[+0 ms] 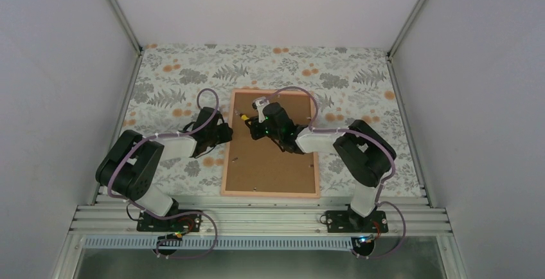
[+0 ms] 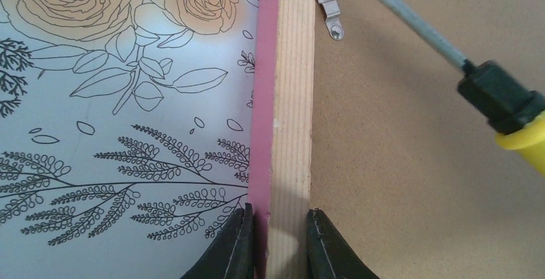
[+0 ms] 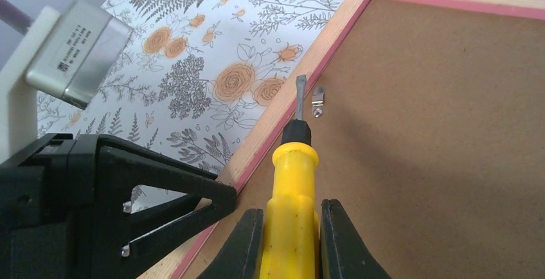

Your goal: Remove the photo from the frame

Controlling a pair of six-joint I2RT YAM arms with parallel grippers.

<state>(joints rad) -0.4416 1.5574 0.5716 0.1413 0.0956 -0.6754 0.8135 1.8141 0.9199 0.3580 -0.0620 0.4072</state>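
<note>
Frame (image 1: 270, 193) lies face-down with the backing (image 3: 437, 131) up, so the photo is hidden underneath. Left gripper (image 2: 277, 227) pinches the frame's left rail to steady it. Right gripper (image 3: 292, 227) clamps a screwdriver (image 3: 294, 176), its tip just beside a clip (image 3: 317, 101) inside that rail, likely ready to pry.

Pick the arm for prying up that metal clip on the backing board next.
Right, probably. The right gripper holds the screwdriver, its tip just beside the clip. The left gripper is clamped on the frame edge, likely steadying it, and has no tool.
</note>
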